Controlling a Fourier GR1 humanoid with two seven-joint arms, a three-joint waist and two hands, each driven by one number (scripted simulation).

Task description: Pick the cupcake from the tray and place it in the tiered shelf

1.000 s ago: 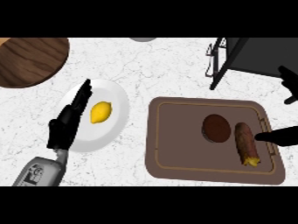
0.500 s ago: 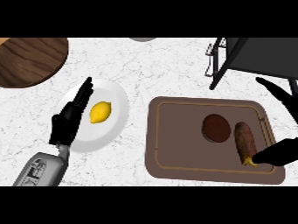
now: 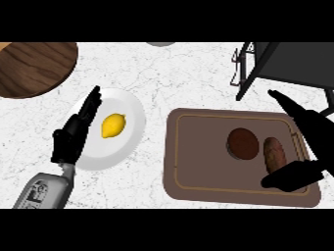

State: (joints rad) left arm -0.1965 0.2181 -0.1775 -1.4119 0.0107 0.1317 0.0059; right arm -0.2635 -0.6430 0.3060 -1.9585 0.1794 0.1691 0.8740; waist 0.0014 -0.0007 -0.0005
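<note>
Cupcake point(image 3: 242, 144) mid tray point(image 3: 198, 171): I judge it light, soft, crushable; take by sides. Right hand point(image 3: 321, 147) spread, holding nothing. Left hand point(image 3: 72, 137) flat, resting.

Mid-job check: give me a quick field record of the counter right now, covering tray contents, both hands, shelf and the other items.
tray: brown, holds cupcake and a sweet potato
right hand: open over tray's right edge, thumb near the sweet potato, holding nothing
left hand: open, resting by the plate
plate: white, holds a lemon
tiered shelf: black, upper right
wooden board: upper left
</note>
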